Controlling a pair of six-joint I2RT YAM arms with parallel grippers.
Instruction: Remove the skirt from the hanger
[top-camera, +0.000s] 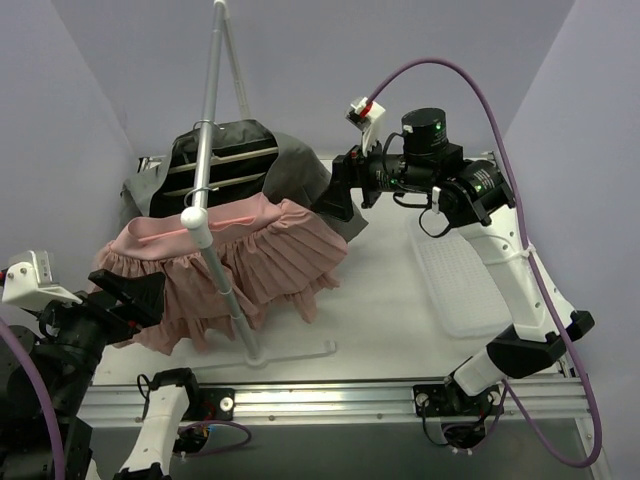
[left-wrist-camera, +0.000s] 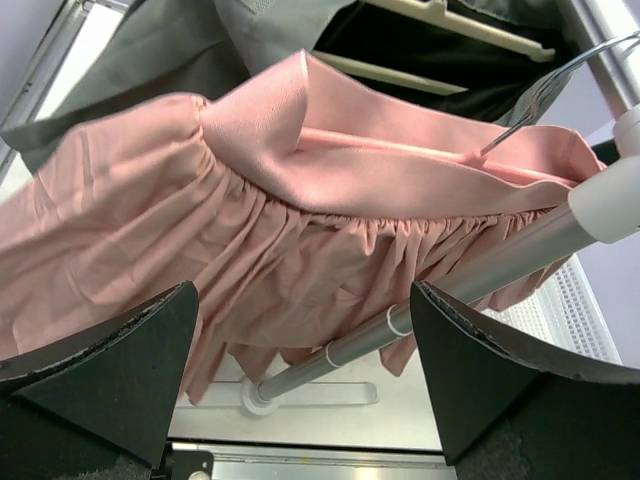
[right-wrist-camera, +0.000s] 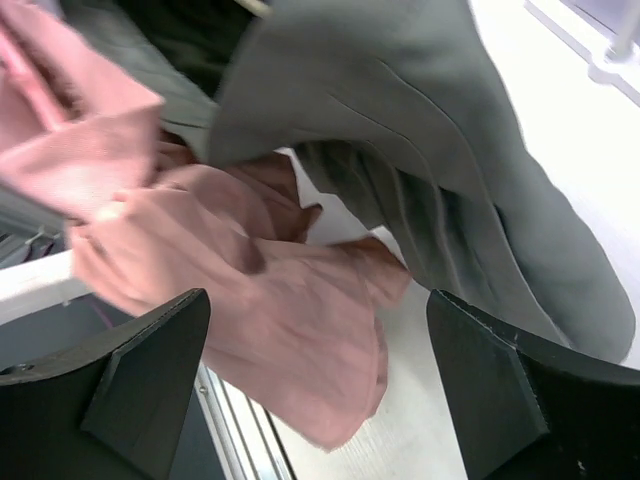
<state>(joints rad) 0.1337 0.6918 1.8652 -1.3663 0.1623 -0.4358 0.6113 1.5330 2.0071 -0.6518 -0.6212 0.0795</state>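
Spread wide at the left gripper (left-wrist-camera: 305, 350), with nothing clamped between the black fingers (left-wrist-camera: 110, 370); aimed at the pink skirt (left-wrist-camera: 300, 230) from just short of its ruffles, finger bases cropped by the lower edge of the wrist view. Likewise far apart at the right gripper (right-wrist-camera: 320, 390), gripping nothing, fingers (right-wrist-camera: 135, 375) framing blurred pink folds; contact with the cloth impossible to judge. From above, reaching in beside the grey garment (top-camera: 295, 175) at the skirt's far corner, tips lost against dark fabric. Hung by a wire hanger (left-wrist-camera: 555, 85) hooked over the rack's metal rail (top-camera: 205, 140), hanger shoulders buried inside the waistband, clips not discernible. Behind it on the same rail, the grey garment (top-camera: 225, 150), pale hanger bars across its black inside. Hanging behind the rack's lower pole at the hem; touching or clearing the table (top-camera: 390, 320), unclear. Off to the right, well apart, a white tray (top-camera: 455, 285).
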